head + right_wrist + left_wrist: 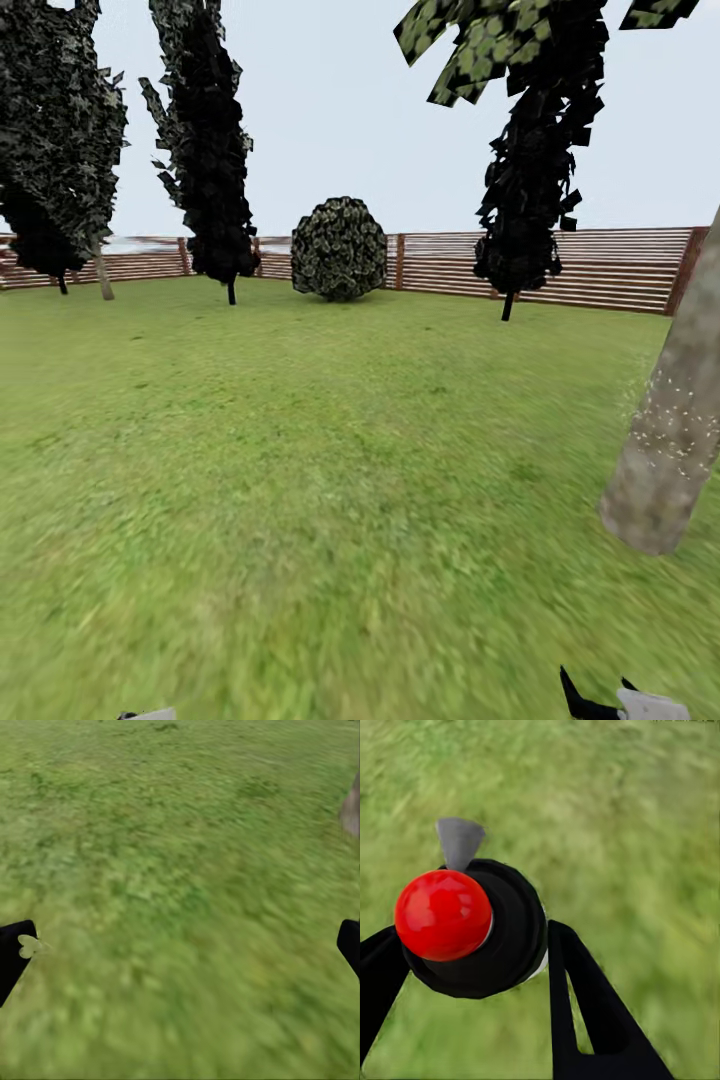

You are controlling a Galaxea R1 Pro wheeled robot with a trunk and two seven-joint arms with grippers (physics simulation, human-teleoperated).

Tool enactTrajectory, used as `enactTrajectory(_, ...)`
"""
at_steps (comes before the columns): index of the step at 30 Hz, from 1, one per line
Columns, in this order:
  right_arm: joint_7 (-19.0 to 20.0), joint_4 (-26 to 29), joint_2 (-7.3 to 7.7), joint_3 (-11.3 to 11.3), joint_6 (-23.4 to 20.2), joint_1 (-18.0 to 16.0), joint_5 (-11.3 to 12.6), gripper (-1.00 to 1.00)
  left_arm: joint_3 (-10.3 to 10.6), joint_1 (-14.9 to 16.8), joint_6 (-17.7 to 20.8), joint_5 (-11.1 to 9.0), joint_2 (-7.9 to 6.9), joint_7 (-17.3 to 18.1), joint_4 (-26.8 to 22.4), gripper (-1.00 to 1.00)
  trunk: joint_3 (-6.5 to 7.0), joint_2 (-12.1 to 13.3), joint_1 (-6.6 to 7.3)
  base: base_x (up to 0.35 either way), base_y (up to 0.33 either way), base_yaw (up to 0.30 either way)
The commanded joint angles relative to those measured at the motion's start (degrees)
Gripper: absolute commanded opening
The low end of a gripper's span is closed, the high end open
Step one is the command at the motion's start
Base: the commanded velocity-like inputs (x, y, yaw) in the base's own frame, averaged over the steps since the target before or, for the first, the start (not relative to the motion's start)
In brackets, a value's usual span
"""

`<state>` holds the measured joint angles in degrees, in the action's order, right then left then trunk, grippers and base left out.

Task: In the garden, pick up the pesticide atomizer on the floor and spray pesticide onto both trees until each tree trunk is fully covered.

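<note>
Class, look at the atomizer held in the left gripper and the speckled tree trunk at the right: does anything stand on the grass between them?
Nothing visible does: only open lawn lies before the tree trunk.

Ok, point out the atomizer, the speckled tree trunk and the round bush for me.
pesticide atomizer (444,915), left wrist view, red cap.
tree trunk (672,440), head view, speckled middle bark.
round bush (339,248), head view, middle of foliage.
</note>
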<state>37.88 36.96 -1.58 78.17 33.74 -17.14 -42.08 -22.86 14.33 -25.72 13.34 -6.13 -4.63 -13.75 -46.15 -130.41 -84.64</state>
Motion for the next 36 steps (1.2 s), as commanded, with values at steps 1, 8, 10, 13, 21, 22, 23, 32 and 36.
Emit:
enactTrajectory(1, 0.00, -0.03, 0.00, 0.02, -0.02, 0.00, -0.01, 1.00, 0.00, 0.00, -0.03, -0.03, 0.03, -0.18, 0.02, -1.00, 0.06, 0.00, 0.00, 0.228, 0.223, 0.224)
enactTrajectory(8, 0.00, -0.05, 0.04, 0.05, 0.01, 0.00, -0.02, 1.00, -0.08, 0.00, -0.13, -0.15, -0.20, -0.10, 0.01, -1.00, 0.47, 0.00, 0.00, 0.198, 0.256, 0.224)
enactTrajectory(10, 0.00, -0.03, 0.07, 0.05, 0.01, 0.00, -0.02, 1.00, -0.08, 0.00, -0.14, -0.15, -0.26, 0.02, 0.03, -1.00, 0.59, 0.00, 0.00, 0.158, 0.281, 0.224)
enactTrajectory(13, 0.00, -0.02, 0.07, 0.05, 0.01, 0.00, -0.02, 1.00, -0.08, 0.00, -0.12, -0.15, -0.34, 0.05, 0.08, -1.00, 0.76, 0.00, 0.00, 0.153, 0.283, 0.223)
enactTrajectory(21, 0.00, -0.02, 0.07, 0.05, 0.01, 0.00, -0.02, 1.00, -0.08, 0.00, -0.12, -0.15, -0.37, 0.06, 0.14, -1.00, 1.23, 0.00, 0.00, 0.103, 0.296, 0.223)
enactTrajectory(22, 0.00, -0.02, 0.08, 0.05, 0.01, 0.00, -0.02, 1.00, -0.08, 0.00, -0.12, -0.15, -0.38, 0.06, 0.15, -1.00, 1.29, 0.00, 0.00, 0.111, 0.299, 0.223)
enactTrajectory(23, 0.00, -0.02, 0.08, 0.05, 0.01, 0.00, -0.02, 1.00, -0.08, 0.00, -0.12, -0.15, -0.38, 0.06, 0.15, -1.00, 1.35, 0.00, 0.00, 0.122, 0.299, 0.223)
enactTrajectory(32, 0.00, 0.00, 0.07, 0.05, 0.01, 0.00, -0.02, 1.00, -0.08, 0.00, -0.05, -0.15, -0.38, 0.06, 0.14, -1.00, 1.87, 0.00, 0.00, 0.144, 0.299, 0.223)
enactTrajectory(36, 0.00, 0.04, 0.08, 0.05, 0.01, 0.00, -0.02, 1.00, -0.08, 0.00, -0.03, -0.15, -0.38, 0.00, 0.13, -1.00, 2.11, 0.00, 0.00, 0.157, 0.299, 0.222)
